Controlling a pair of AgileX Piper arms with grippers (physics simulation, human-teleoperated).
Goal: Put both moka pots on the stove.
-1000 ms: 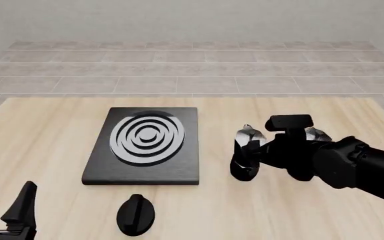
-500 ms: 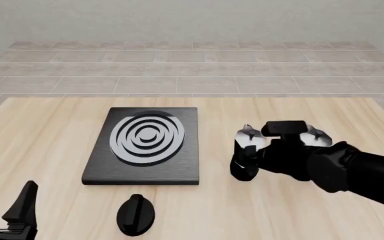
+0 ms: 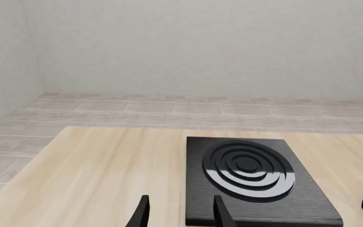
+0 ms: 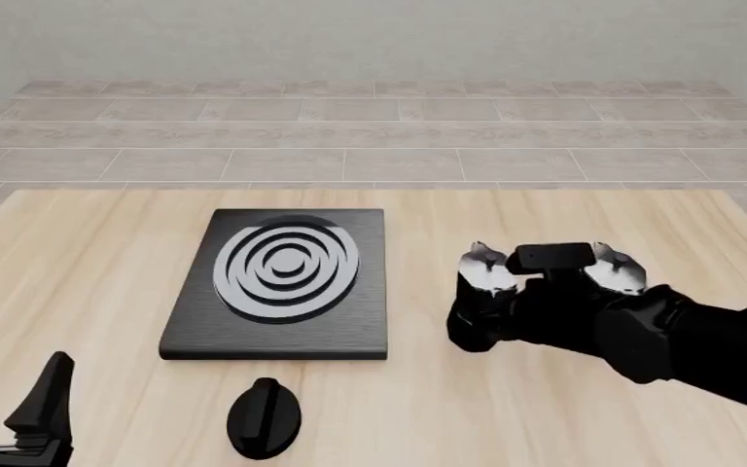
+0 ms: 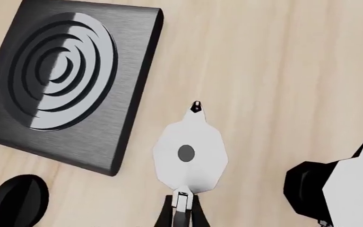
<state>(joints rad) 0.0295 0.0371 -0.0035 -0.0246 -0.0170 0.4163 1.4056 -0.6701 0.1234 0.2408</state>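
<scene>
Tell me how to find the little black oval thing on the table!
Start at the big black stove with silver rings, left of the middle of the table. Look just in front of its near edge: there lies the low black oval knob. Unlike the two moka pots to the right, it is flat and has no shiny lid.

Pale wood-grain desk [image 4: 114, 272], grey-beige tiled floor [image 4: 373, 146] beyond its far edge, plain off-white back wall [image 4: 373, 39], second wall at left corner, soft even light

You're in a bare simulated kitchen-like room: plain pale walls, grey tiled floor [image 4: 373, 146], light wooden table [image 4: 88, 263] carrying a stove [image 4: 283, 282].
</scene>
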